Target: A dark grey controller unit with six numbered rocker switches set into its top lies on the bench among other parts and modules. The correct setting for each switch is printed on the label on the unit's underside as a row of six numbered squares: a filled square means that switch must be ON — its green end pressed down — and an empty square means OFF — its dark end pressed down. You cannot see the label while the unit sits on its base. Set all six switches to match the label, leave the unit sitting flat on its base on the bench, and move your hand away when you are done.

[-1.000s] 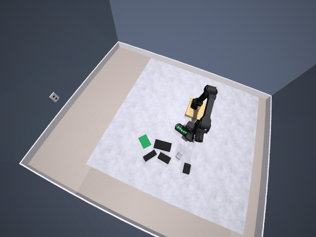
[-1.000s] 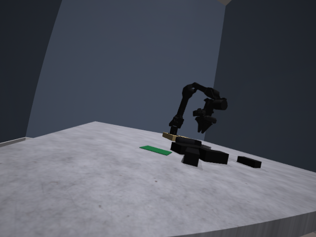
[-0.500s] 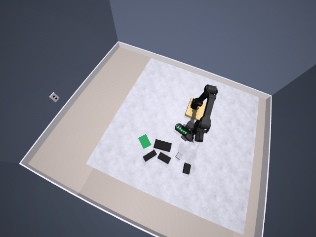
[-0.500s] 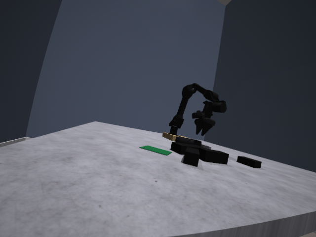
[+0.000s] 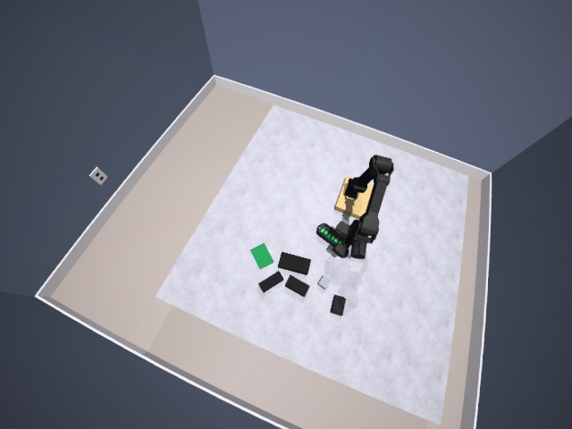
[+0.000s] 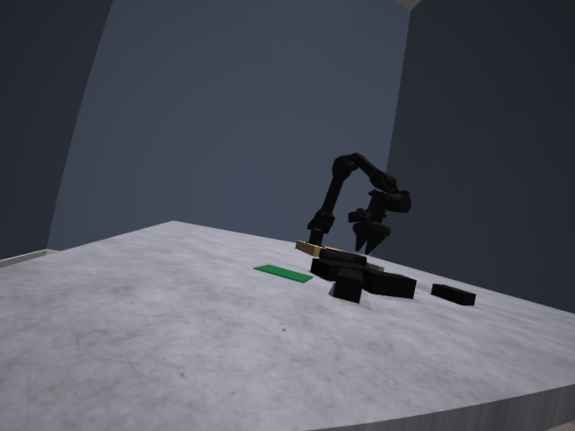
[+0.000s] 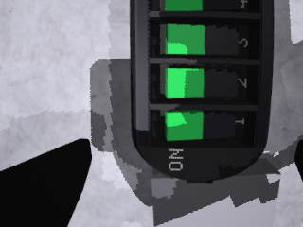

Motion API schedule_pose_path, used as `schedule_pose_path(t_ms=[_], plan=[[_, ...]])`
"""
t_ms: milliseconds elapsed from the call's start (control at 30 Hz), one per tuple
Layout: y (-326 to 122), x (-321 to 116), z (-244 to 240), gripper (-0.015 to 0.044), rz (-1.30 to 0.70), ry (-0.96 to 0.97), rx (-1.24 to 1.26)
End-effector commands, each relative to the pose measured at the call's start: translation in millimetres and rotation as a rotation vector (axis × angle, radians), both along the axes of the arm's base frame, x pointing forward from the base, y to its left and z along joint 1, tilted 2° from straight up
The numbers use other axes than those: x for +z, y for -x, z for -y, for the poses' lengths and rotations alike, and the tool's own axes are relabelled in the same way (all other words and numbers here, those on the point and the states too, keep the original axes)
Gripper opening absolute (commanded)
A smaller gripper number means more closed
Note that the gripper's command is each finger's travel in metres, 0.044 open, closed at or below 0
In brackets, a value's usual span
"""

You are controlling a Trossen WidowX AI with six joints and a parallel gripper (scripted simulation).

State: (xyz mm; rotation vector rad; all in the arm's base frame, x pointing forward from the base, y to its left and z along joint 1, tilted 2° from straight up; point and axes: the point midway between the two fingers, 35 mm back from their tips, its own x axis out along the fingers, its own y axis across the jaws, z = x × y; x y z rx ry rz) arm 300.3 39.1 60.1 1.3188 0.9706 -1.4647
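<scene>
The dark controller unit [image 5: 326,233] [image 6: 340,256] [image 7: 142,95] sits on its base, switches up. In the wrist view, switches 1 [image 7: 185,126], 2 [image 7: 185,83] and 3 [image 7: 185,39] show green ends on the left, the side with the ON print, and dark ends toward the numbers. Switch 4 is cut off at the top edge; the rest are outside this view. Which ends are pressed down is hard to tell. The label underneath is hidden. My gripper [image 6: 362,251] [image 7: 195,150] is open and empty above the unit, its fingertips wide apart on either side of the switch 1 end.
Black blocks [image 5: 294,263] [image 5: 270,281] [image 5: 297,285] and a green card [image 5: 262,256] [image 6: 283,273] lie beyond the unit. A small pale block [image 5: 323,281] and another black block [image 5: 338,305] [image 6: 453,294] lie farther along. The arm stands on a tan board [image 5: 341,203].
</scene>
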Motion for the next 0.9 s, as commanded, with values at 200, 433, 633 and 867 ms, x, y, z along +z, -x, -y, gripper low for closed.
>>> schedule_pose_path(t_ms=[200,433,633,867], plan=[[3,-19,0,0.0440,-0.012,0.006,-0.005],[4,-27,0,0.0414,-0.013,0.006,-0.005],[4,-27,0,0.0335,-0.013,0.006,-0.005],[4,-27,0,0.0327,-0.013,0.006,-0.005]])
